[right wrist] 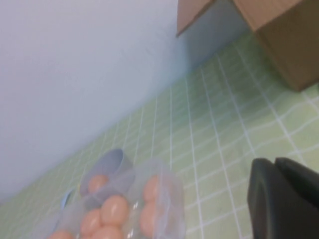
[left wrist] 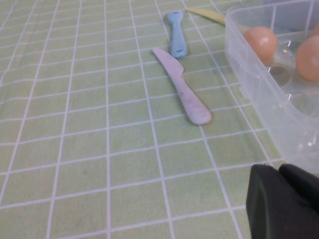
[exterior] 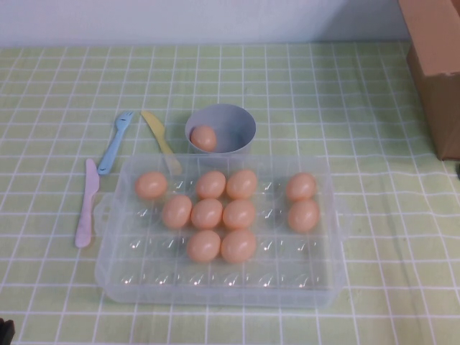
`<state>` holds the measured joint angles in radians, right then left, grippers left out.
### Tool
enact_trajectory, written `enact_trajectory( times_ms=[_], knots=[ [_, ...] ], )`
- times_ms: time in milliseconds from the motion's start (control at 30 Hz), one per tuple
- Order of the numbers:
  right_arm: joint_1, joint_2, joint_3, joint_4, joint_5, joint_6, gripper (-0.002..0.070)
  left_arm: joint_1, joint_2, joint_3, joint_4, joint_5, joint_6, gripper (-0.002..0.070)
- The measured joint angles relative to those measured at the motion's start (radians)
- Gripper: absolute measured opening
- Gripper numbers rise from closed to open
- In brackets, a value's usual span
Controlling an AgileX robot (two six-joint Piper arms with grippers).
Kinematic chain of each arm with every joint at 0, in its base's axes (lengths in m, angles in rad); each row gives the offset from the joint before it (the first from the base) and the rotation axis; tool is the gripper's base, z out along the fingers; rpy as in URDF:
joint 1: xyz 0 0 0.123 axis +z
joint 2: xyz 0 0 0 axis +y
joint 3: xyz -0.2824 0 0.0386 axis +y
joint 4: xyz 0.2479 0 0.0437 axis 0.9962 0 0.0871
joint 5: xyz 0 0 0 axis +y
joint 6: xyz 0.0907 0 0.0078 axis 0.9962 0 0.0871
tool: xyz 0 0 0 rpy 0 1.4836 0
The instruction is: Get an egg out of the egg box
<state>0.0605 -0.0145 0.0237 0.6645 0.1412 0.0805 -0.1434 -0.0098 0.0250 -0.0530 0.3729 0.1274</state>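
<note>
With your left gripper (left wrist: 286, 199) waiting at 7 o'clock and right gripper (right wrist: 284, 199) at 4, their openings unclear, nothing held, you are risking nudging packed eggs (exterior: 207, 213) in the egg box (exterior: 115, 277).

Pink knife (exterior: 87, 204), blue fork (exterior: 116, 141), yellow knife (exterior: 160, 140); cardboard box (exterior: 438, 68), probably.

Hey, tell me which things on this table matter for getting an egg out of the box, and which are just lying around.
Belong to the job:
- peach-orange eggs in the clear plastic egg box
- grey-blue round cup, one egg inside
- left gripper, near the box's left side
- right gripper, raised at the right

Just lying about:
- pink plastic knife
- blue plastic fork
- yellow plastic knife
- brown cardboard box
</note>
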Motion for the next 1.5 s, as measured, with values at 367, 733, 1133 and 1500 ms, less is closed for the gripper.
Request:
enact_trajectory(
  times_ms=[367, 733, 1133, 1500],
  knots=[
    [0.0, 0.424, -0.363, -0.038, 0.545, -0.111, -0.0017, 0.0, 0.0, 0.0, 0.0, 0.0, 0.0, 0.0],
    [0.0, 0.927, -0.762, -0.138, 0.843, -0.289, -0.0017, 0.0, 0.0, 0.0, 0.0, 0.0, 0.0, 0.0],
    [0.304, 1.304, -1.052, -0.272, 0.856, -0.489, -0.0017, 0.0, 0.0, 0.0, 0.0, 0.0, 0.0, 0.0],
    [0.482, 1.582, -1.214, -0.274, 0.792, -0.729, 0.0024, 0.0, 0.0, 0.0, 0.0, 0.0, 0.0, 0.0]
  ],
)
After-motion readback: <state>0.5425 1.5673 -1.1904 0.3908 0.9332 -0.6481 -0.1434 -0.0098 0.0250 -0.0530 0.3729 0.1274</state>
